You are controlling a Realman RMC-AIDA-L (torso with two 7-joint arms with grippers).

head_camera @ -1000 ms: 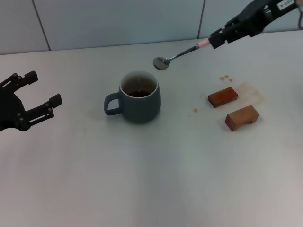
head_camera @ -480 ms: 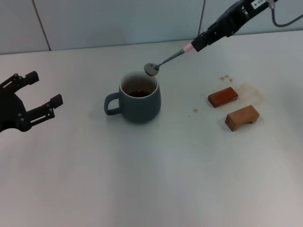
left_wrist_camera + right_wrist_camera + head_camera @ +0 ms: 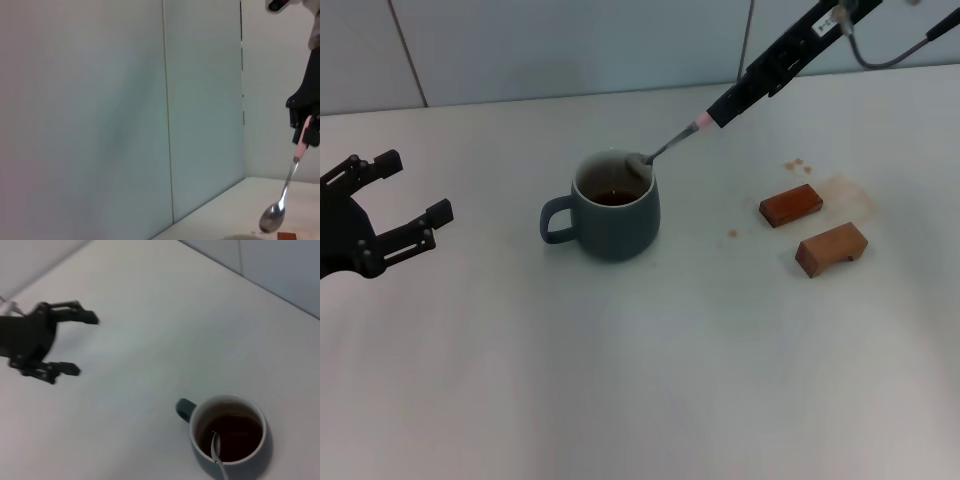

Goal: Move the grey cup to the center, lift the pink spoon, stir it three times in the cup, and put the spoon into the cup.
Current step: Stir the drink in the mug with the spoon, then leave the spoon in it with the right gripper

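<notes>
The grey cup (image 3: 613, 210) stands mid-table with its handle toward my left arm and brown liquid inside; the right wrist view shows it from above (image 3: 200, 424). My right gripper (image 3: 718, 113) reaches in from the far right, shut on the pale pink handle of the pink spoon (image 3: 670, 145). The spoon slants down, its silver bowl over the cup's mouth by the far rim. In the right wrist view the spoon (image 3: 216, 446) shows against the liquid. The left wrist view shows the spoon (image 3: 282, 200) hanging from the right gripper (image 3: 306, 135). My left gripper (image 3: 415, 187) rests open and empty at the far left.
Two brown wooden blocks (image 3: 790, 204) (image 3: 831, 248) lie to the right of the cup, with small brown stains (image 3: 797, 164) on the table near them. A tiled wall (image 3: 570, 50) runs along the table's far edge. The left gripper (image 3: 82, 345) also appears in the right wrist view.
My right gripper has carried the spoon leftward and down, so its bowl went from beyond the cup to over the cup's mouth. The cup and the left arm stayed still.
</notes>
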